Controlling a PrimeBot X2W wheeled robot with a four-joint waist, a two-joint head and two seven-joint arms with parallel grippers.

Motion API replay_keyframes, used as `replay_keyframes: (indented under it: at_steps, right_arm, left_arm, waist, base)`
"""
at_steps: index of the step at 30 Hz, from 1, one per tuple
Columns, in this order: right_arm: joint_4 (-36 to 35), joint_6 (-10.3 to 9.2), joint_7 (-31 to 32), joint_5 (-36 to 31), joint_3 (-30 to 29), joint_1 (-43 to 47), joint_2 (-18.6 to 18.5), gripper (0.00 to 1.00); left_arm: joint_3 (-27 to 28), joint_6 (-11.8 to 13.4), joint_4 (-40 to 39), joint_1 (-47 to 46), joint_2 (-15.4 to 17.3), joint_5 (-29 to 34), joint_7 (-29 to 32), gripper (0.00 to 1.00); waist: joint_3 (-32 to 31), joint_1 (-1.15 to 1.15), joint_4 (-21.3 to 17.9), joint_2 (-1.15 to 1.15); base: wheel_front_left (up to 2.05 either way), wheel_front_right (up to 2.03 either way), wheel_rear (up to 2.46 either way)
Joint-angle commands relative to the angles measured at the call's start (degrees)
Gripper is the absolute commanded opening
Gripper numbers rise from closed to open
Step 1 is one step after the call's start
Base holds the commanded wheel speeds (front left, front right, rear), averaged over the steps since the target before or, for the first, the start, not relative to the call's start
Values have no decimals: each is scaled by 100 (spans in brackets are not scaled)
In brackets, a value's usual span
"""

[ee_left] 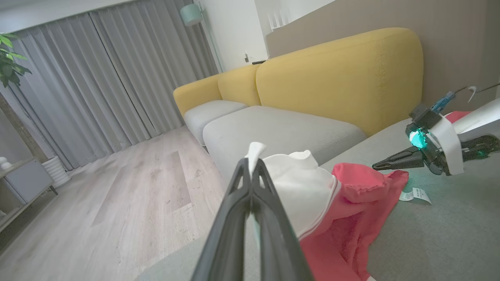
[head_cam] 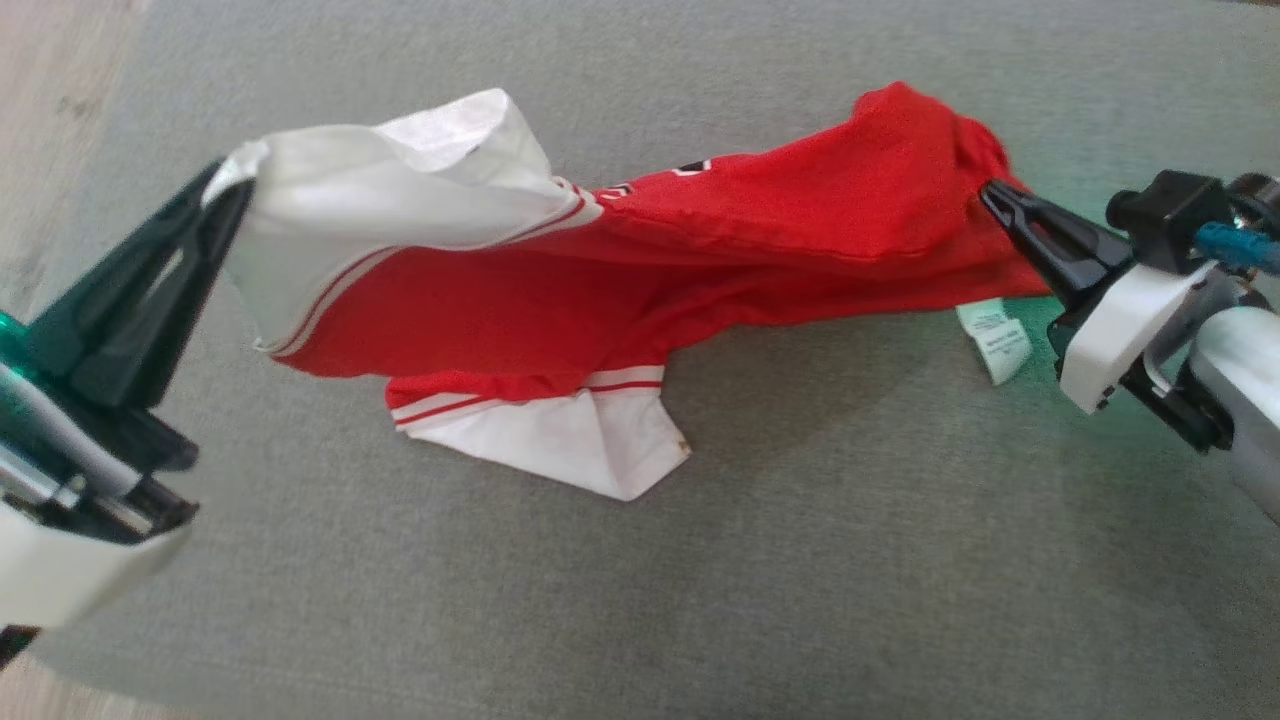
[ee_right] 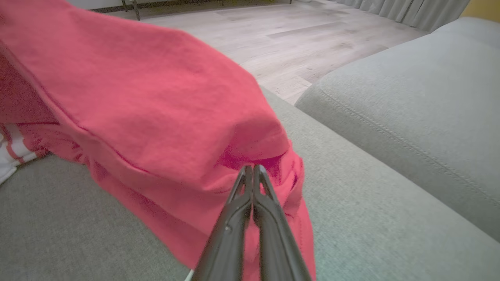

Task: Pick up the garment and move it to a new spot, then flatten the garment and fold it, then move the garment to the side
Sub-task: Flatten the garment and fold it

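The garment [head_cam: 700, 260] is a red shirt with white, red-striped sleeves, stretched across the grey cushion between my two grippers. My left gripper [head_cam: 235, 185] is shut on the tip of one white sleeve [ee_left: 297, 187] and holds it up; in the left wrist view the left gripper [ee_left: 250, 164] has white cloth poking out above its tips. At the right, my right gripper [head_cam: 990, 192] is shut on the red end of the garment [ee_right: 156, 97], its tips [ee_right: 253, 168] pressed into a fold. The other white sleeve [head_cam: 580, 440] lies on the cushion. A white care label [head_cam: 992, 343] hangs near the right gripper [ee_left: 375, 167].
The grey sofa seat [head_cam: 800, 560] spreads under everything, with a yellow backrest [ee_left: 340, 74] behind and a second grey cushion [ee_right: 410, 105] beside it. Wooden floor [ee_left: 117, 187] lies past the seat's edge, with grey curtains [ee_left: 97, 78] and a low cabinet [ee_left: 23, 183] further off.
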Motion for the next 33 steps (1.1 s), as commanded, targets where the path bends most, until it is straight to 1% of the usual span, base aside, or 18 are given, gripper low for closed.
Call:
replay_keyframes:
  at_steps: [1,5,9,11,14,15,16,20,23,27,30,33]
  right_arm:
    - [-46,-4,-128,63,-36,-23,-112,0]
    - [-136,-4,-236,121,-227,-99,-169,0]
    - [-436,-4,-257,130,-625,-98,-319,0]
    - [-634,-4,-258,161,-734,35,-401,0]
    - [-818,-4,-259,367,-720,266,-510,0]
    - [-847,-4,-255,479,-689,339,-522,27]
    - [-867,-4,-218,584,-639,399,-532,100]
    - [-857,-4,-5,1025,-459,523,-450,100]
    - [-764,-4,212,1475,-332,598,-320,100]
    - [-623,-4,564,2088,-132,673,-230,100]
    - [-597,-4,731,2321,97,713,-243,100]
    - [-676,-4,824,2413,371,726,-298,100]
  left_arm:
    - [463,0,-27,-98,278,88,-53,0]
    - [687,32,13,-76,349,251,-53,0]
    - [954,34,1,-43,418,299,-53,0]
    - [1046,30,-45,31,480,256,-53,0]
    - [1160,69,-155,164,574,198,-53,0]
    - [1188,75,-194,216,584,178,-53,0]
    - [1205,70,-226,268,589,170,-53,0]
    - [1233,34,-286,463,513,189,-53,0]
    - [1243,-32,-284,562,353,239,-53,0]
    - [1199,-191,-205,629,104,373,-53,0]
    - [1162,-307,-107,624,-71,460,-53,0]
    - [1146,-387,-14,628,-185,509,-53,0]
  waist:
    - [-114,0,-121,0]
    - [-317,0,-373,0]
    - [-503,0,-638,0]
    - [-577,0,-728,0]
    - [-597,0,-755,0]
    - [-586,0,-735,0]
    - [-567,0,-700,0]
    - [-468,0,-477,0]
    - [-395,0,-262,0]
    - [-333,0,-12,0]
    - [-329,0,100,0]
    - [-335,0,141,0]
  base:
    - [0,0,0]
    - [0,0,0]
    - [0,0,0]
    - [0,0,0]
    - [0,0,0]
    - [0,0,0]
    - [0,0,0]
    - [0,0,0]
    - [0,0,0]
    - [0,0,0]
    - [0,0,0]
    - [0,0,0]
